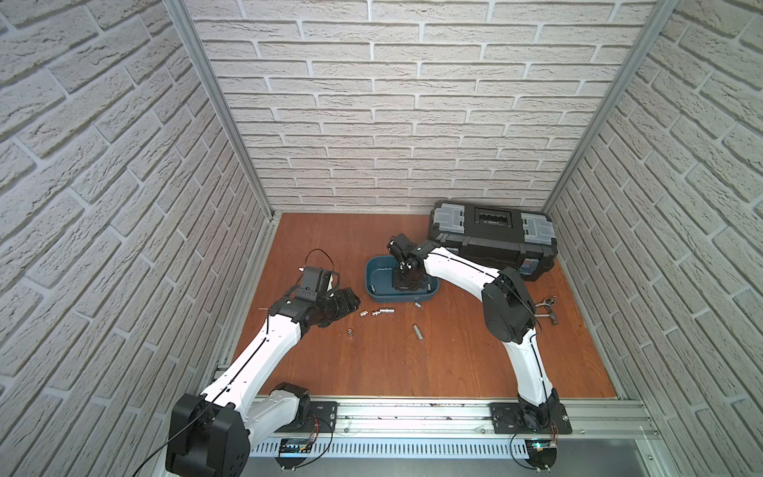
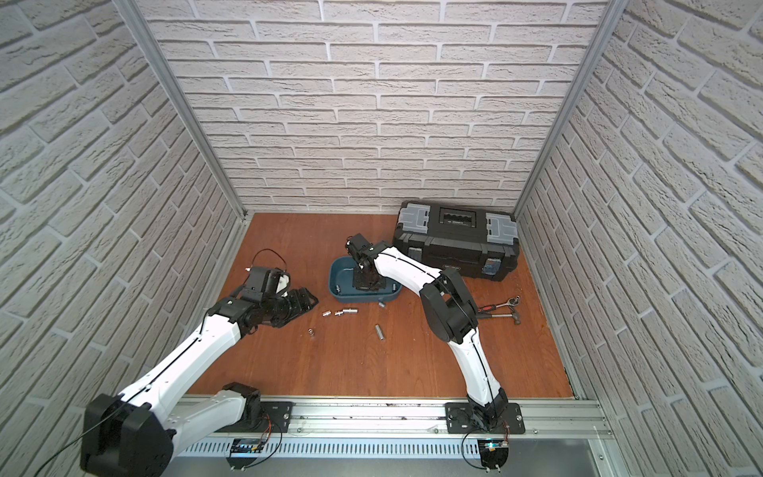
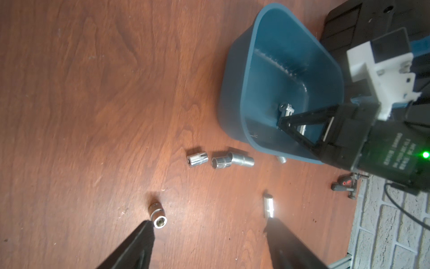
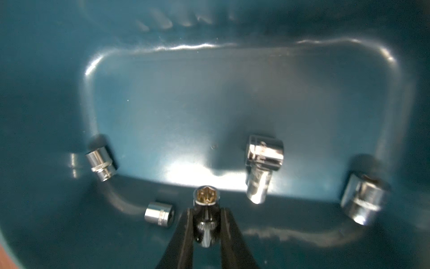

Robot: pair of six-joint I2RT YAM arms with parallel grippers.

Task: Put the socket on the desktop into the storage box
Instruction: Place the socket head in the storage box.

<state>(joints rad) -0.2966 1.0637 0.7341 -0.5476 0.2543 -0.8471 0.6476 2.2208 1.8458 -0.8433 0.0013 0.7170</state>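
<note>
Socket (image 4: pixel 206 198) tight in grip of right hand (image 4: pixel 206 210), inside storage box (image 4: pixel 209 104); left hand (image 3: pixel 209 221) wide apart, empty.

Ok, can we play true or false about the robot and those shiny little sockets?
1. The right end effector grips a socket inside the storage box. True.
2. The left end effector is shut. False: its jaws stand open with nothing between them.
3. The storage box is red. False: it is teal-blue.
4. Some sockets lie on the desktop. True.
5. The black toolbox is open. False: its lid is closed.
</note>
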